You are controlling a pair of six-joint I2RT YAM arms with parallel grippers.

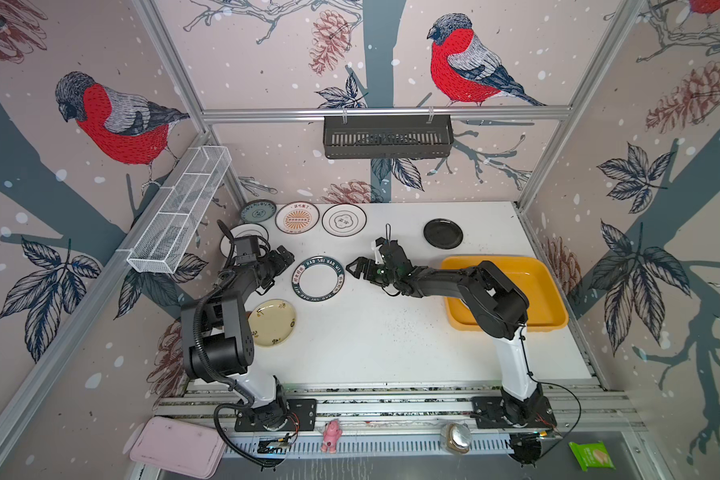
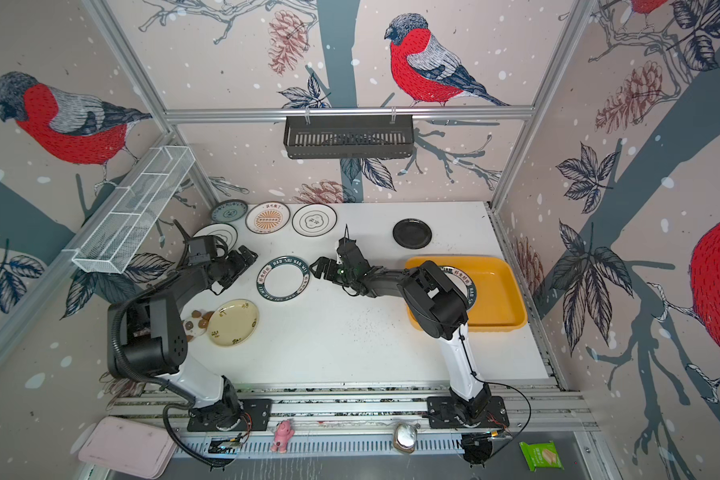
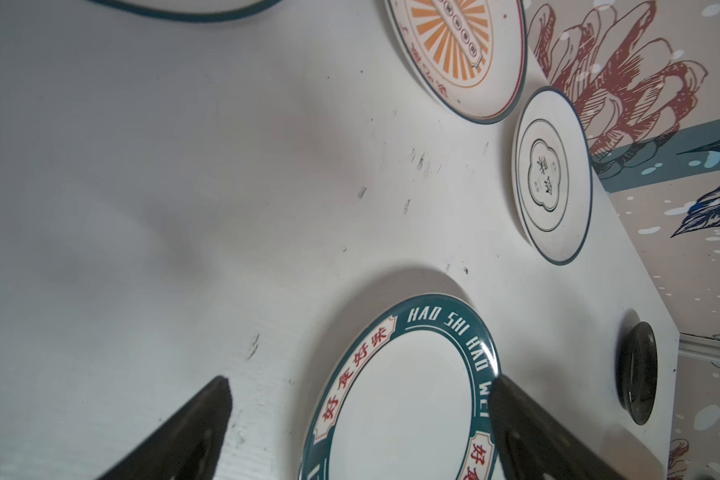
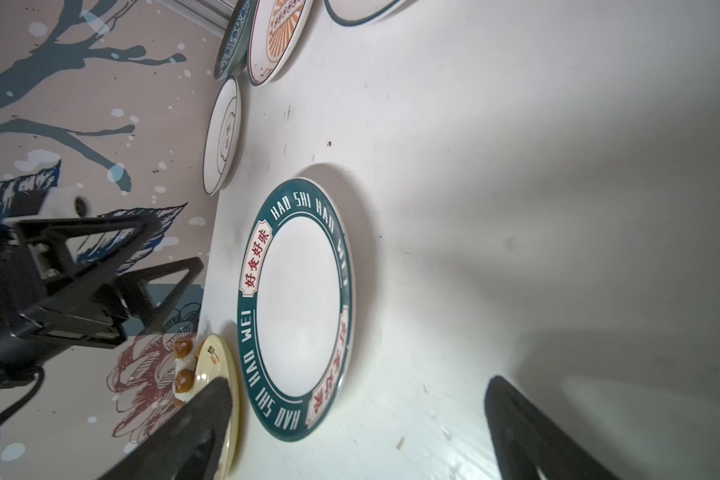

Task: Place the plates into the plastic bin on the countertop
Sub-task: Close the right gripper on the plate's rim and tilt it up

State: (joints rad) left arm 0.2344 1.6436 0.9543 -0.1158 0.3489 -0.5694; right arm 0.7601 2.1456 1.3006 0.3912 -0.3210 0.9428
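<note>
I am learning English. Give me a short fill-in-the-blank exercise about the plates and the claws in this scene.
1. The left claw and the right claw both stand ___, holding nothing.
2. The rim of the lettered plate between them reads HAO SHI HAO ___.
3. The lone plate lying beyond the plastic bin is ___ in colour.

Missing words: open; WEI; black.

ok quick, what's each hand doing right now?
Left hand: open, holding nothing, beside the teal-rimmed plate.
Right hand: open, holding nothing, on that plate's other side.
</note>
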